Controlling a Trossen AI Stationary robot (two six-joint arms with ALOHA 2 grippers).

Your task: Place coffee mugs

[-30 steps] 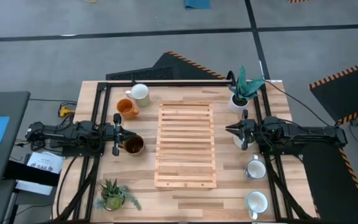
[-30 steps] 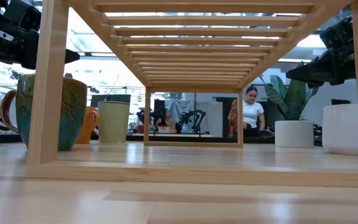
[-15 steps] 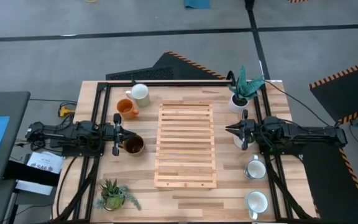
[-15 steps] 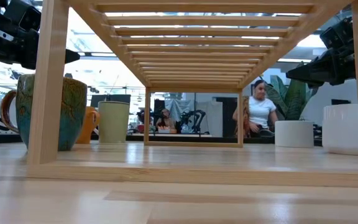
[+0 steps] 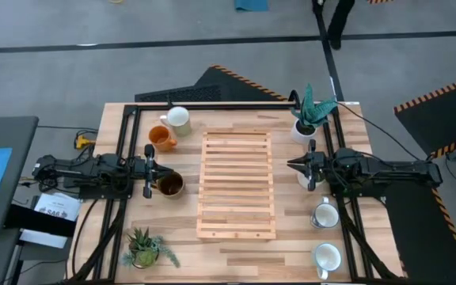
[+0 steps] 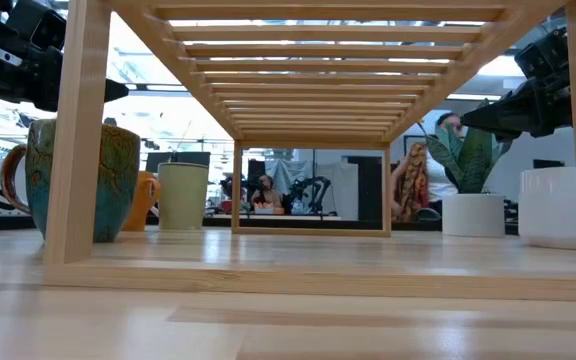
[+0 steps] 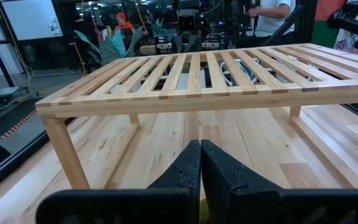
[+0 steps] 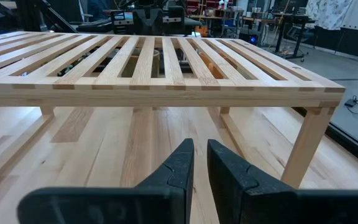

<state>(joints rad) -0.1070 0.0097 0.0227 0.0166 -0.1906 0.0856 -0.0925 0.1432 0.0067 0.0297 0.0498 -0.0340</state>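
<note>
Overhead arrangement before the first pick. Slatted wooden rack (image 5: 237, 184) at frame centre on the bench (image 5: 236, 249), no mug on it yet. Left of the rack, a column of three: pale mug (image 5: 178, 118) uppermost, orange mug (image 5: 162, 138) below it, dark brown mug (image 5: 169, 184) lowest. Right of the rack, three white mugs: one (image 5: 306, 176) largely hidden beneath the right arm, a second (image 5: 324, 214) lower, a third (image 5: 326, 257) near the lower right bench edge.

Left gripper (image 5: 149, 170) with fingers pressed together, tips aimed at the rack; dark brown mug just beside the tips, to their lower right. Right gripper (image 5: 310, 165) with fingers nearly together, a thin gap showing in its wrist view; hidden white mug under the gripper's body, to the lower right of the tips.

Judged: each arm nearest its own column, a descent rather than a reach required
</note>
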